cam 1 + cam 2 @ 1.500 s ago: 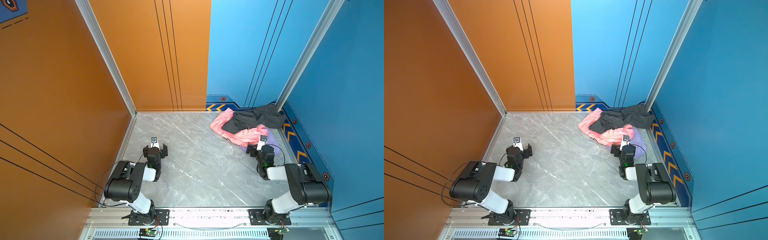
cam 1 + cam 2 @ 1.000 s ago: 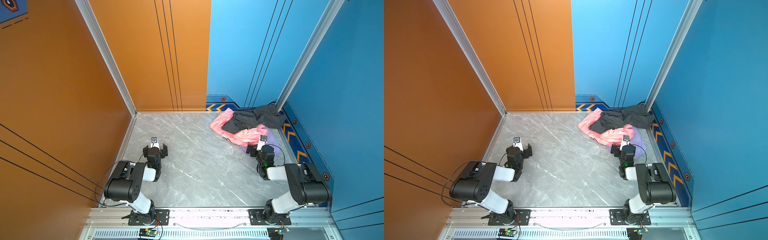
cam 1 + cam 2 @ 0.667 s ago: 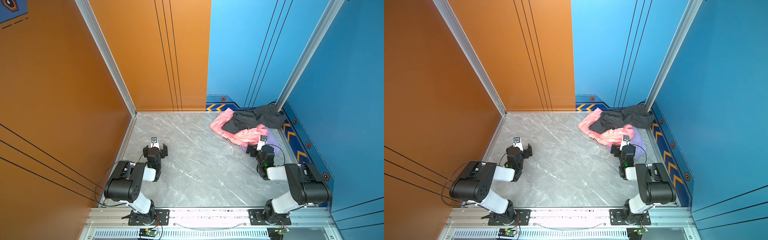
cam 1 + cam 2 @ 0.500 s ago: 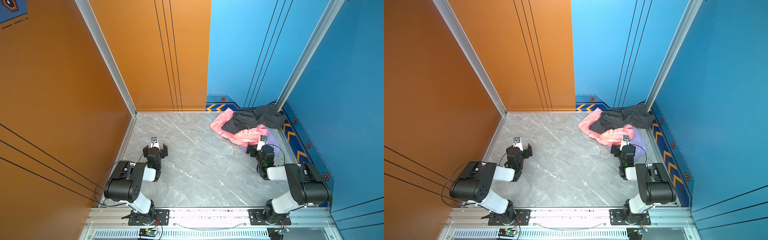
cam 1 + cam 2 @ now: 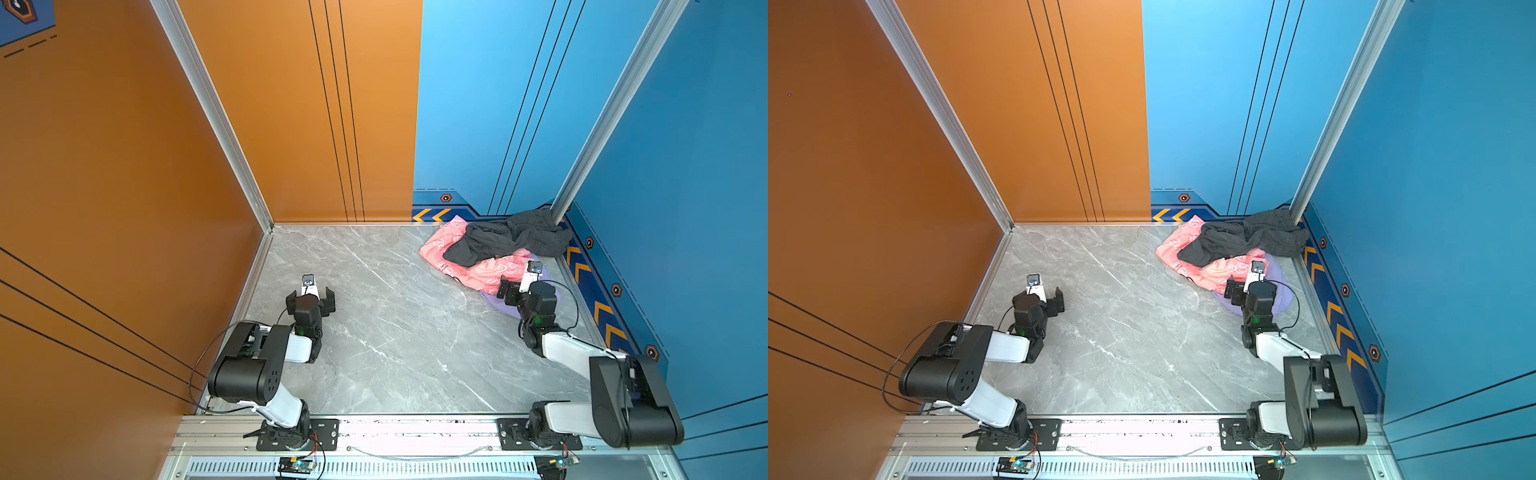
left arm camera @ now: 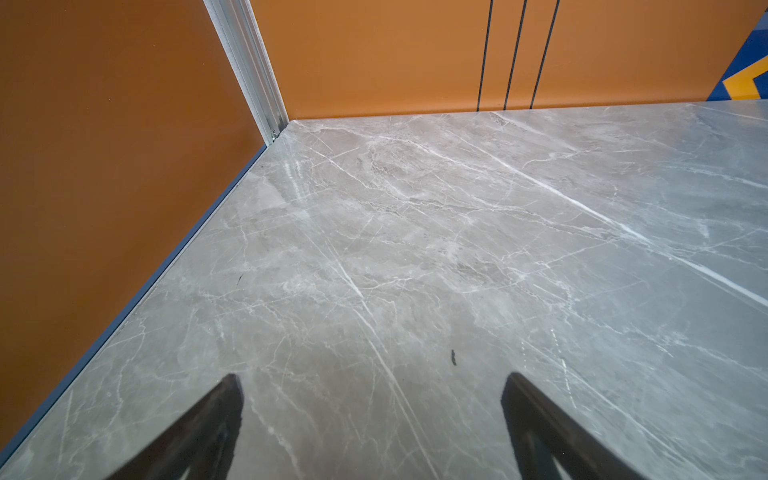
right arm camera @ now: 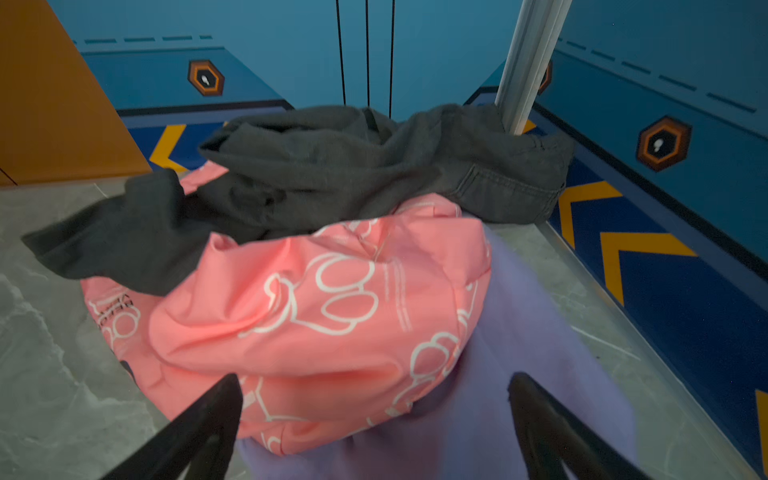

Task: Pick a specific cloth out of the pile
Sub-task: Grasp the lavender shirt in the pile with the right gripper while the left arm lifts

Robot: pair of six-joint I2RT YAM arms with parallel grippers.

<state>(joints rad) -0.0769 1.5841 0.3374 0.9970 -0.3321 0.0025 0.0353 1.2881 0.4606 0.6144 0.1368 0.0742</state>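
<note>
Where smooth lavender cloth (image 7: 519, 332) peeks beneath the rumpled pink-and-charcoal pile (image 7: 316, 291), far right, the right gripper (image 7: 374, 380) spreads wide. Left gripper (image 6: 372, 376) likewise.

Bench count: 3 garments, 2 arms.
Garments, 3, all in 1 pile (image 5: 494, 253): 1 lavender cloth (image 7: 519, 332), 1 pink cloth (image 7: 311, 316) with white outline prints, 1 dark grey cloth (image 7: 332, 166). Arms, 2: left arm (image 5: 266, 353), right arm (image 5: 582, 353). Grippers, 2, one per arm: left gripper (image 6: 372, 379), right gripper (image 7: 374, 381); each shows 2 black fingers (image 6: 216, 415), 4 in total. Wrist cameras, 2: (image 5: 308, 281) and (image 5: 533, 268). Black base plates, 2: (image 5: 328, 428) and (image 5: 505, 432). Aluminium corner posts, 2: (image 5: 215, 112) and (image 5: 614, 104). Hexagon badges (image 5: 446, 198) on the blue skirting, 4 in both top views. Grey marble table (image 5: 395, 332), 1.
</note>
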